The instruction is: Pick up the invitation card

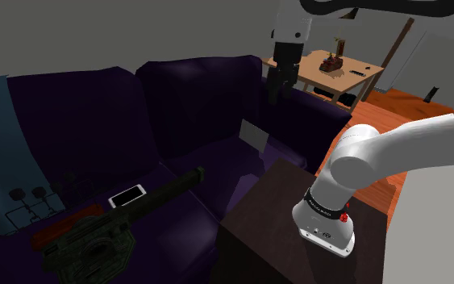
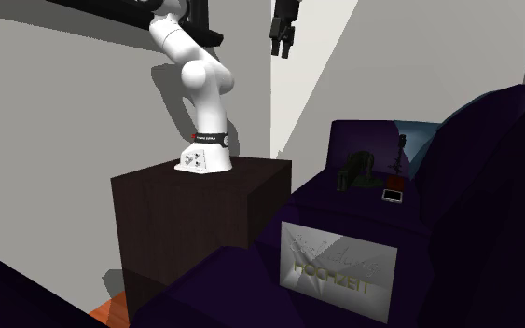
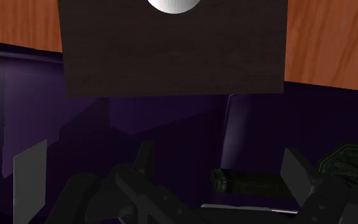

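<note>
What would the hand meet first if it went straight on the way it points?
Most likely the dark purple sofa seat, well below the open hand. The invitation card stands to one side of that line; the cannon's dark barrel lies close to it, so depth leaves some doubt.

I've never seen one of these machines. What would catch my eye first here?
A white arm rises from a dark box and holds its black pincer, open, high above a deep purple sofa. On the seat below, a pale card lettered HOCHZEIT stands on edge. Further along the seat lies a bulky dark green model cannon, with a white phone beside it.
</note>
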### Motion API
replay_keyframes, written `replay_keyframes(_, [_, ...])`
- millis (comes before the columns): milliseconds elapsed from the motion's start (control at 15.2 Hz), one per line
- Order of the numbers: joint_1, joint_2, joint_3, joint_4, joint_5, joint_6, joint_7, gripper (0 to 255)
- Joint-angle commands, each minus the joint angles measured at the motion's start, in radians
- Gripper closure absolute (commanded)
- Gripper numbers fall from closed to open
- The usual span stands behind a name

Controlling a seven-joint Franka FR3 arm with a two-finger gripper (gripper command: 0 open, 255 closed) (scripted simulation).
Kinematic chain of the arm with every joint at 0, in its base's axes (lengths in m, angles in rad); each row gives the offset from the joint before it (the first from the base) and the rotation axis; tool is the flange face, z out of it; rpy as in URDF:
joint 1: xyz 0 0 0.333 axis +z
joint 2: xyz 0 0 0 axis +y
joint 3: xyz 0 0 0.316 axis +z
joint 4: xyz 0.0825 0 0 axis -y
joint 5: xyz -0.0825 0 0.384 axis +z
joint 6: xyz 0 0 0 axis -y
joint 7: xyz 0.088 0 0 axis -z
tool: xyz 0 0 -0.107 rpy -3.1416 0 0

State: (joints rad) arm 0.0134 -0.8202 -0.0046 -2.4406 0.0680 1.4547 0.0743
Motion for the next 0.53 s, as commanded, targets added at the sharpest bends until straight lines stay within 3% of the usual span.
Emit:
replay_keyframes(0, [0.0, 0.0, 0.0, 0.0, 0.0, 0.0, 0.0, 0])
replay_keyframes(462, [-0.048, 0.082, -0.111, -0.099, -0.116, 0.163, -0.139, 0])
